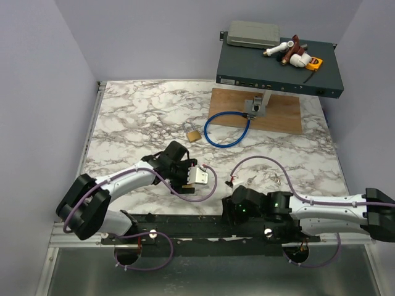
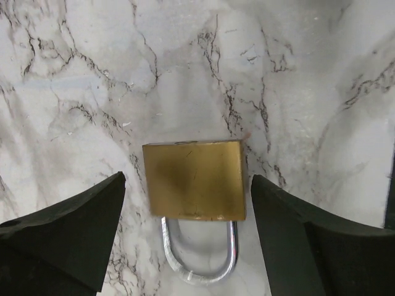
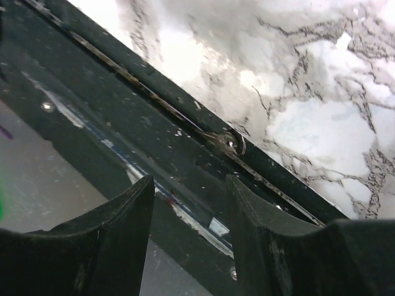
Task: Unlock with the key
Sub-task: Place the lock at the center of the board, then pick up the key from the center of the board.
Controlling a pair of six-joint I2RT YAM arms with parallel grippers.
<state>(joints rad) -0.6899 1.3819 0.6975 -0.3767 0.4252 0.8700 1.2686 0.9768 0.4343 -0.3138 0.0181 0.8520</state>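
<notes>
A brass padlock (image 2: 194, 179) with a silver shackle lies flat on the marble table, shackle toward the camera. It also shows in the top view (image 1: 194, 135). My left gripper (image 2: 187, 179) is open, with one black finger on each side of the lock and not touching it; it shows in the top view (image 1: 186, 155). My right gripper (image 3: 189, 180) is open and empty over the black rail at the table's near edge (image 1: 229, 209). A small silvery metal piece (image 3: 228, 142) sits on that rail; I cannot tell if it is the key.
A blue cable loop (image 1: 227, 129) lies behind the lock, beside a wooden board (image 1: 281, 114) with a small grey fixture. A dark equipment box (image 1: 278, 71) with fittings on top stands at the back right. Purple arm cables (image 1: 259, 163) trail over the table.
</notes>
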